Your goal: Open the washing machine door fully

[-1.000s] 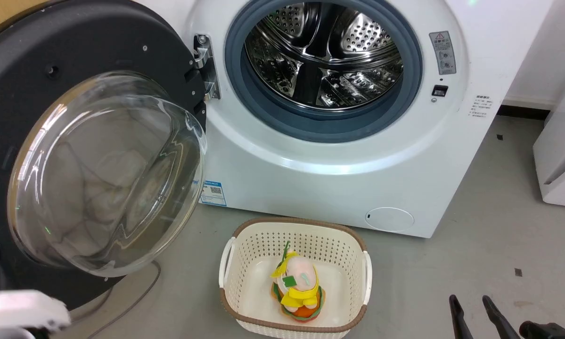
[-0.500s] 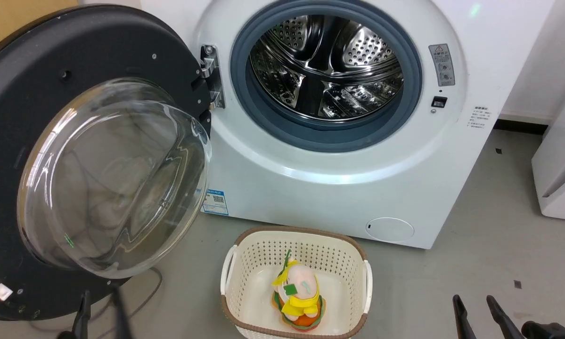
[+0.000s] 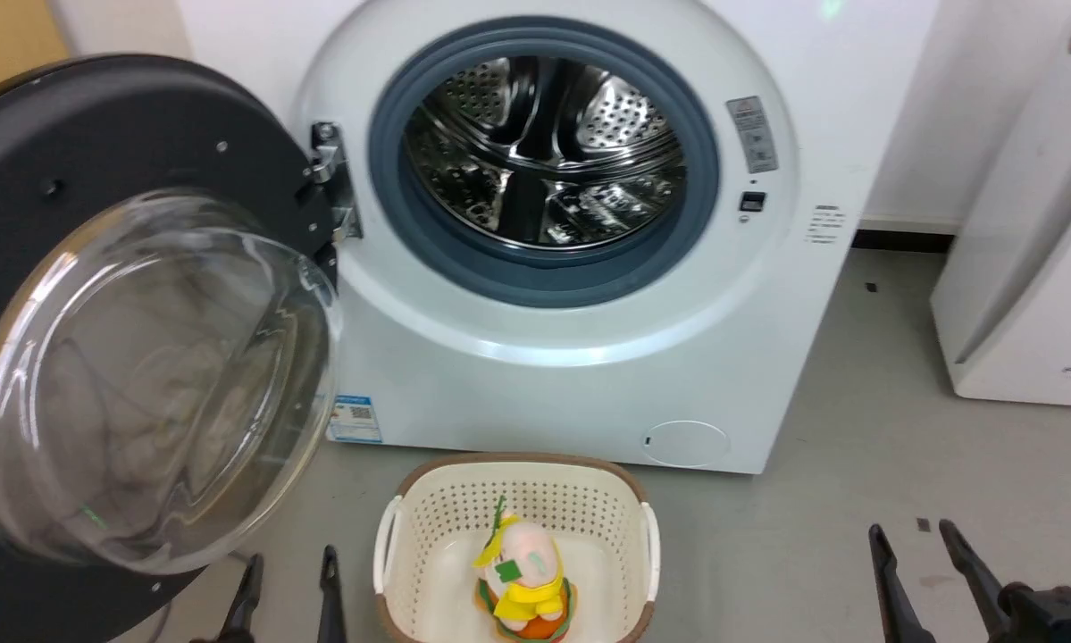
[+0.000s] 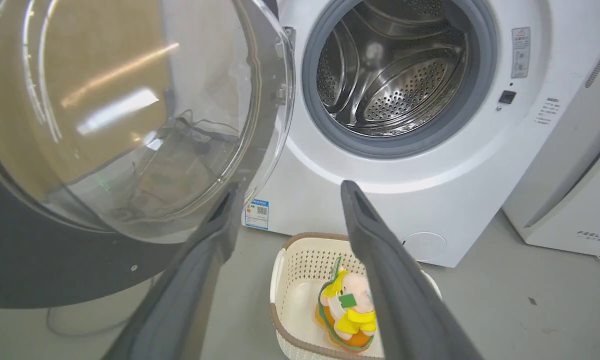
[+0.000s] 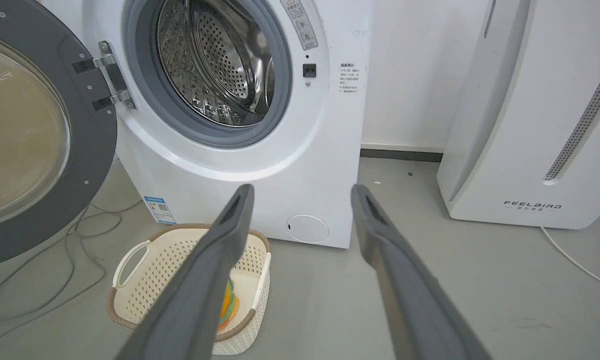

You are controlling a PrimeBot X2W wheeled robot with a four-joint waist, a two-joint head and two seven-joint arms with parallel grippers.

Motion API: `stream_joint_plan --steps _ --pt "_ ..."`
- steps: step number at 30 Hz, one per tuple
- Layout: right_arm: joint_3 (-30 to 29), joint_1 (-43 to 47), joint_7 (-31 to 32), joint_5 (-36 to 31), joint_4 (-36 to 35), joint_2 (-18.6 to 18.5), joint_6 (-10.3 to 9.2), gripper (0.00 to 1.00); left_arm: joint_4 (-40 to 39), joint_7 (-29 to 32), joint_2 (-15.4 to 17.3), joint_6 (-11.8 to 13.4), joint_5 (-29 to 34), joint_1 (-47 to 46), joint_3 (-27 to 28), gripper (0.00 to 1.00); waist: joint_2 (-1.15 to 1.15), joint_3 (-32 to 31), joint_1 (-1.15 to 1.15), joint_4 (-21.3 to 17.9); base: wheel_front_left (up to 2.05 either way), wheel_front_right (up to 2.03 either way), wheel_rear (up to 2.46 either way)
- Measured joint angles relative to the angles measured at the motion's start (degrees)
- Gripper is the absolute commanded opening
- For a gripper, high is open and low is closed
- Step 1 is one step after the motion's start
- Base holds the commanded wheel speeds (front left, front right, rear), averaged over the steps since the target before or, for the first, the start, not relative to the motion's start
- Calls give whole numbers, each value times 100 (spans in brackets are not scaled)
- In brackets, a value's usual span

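Left claw (image 3: 289, 576) now spread wide and empty, low beside door's bottom rim (second ago it was already in head view). Washing machine door (image 3: 97, 143) hangs swung out left of drum (image 3: 544, 152). Right claw (image 3: 910, 558) stays wide, empty.

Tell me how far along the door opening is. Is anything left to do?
Done, it seems: the washing machine door stands swung wide on its hinge, with the drum fully exposed. In hand: nothing; the left gripper and right gripper are both open, low and clear of the door. Left: probably nothing, though I can't tell whether the hinge allows more swing.
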Motion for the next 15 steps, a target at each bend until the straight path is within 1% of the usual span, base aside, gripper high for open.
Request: stream_joint_plan --steps 4,8,15 --pt "31 35 144 -165 -301 0 0 100 185 32 93 -107 197 -264 -169 100 0 -33 0 -185 0 0 0" --pt "53 113 282 -283 -558 -1 0 100 352 68 182 -111 404 -443 -309 100 0 -43 0 -366 0 0 0" --pt "78 201 356 -302 -649 -1 0 100 504 76 200 -103 411 -508 -303 100 0 -19 0 -582 0 0 0"
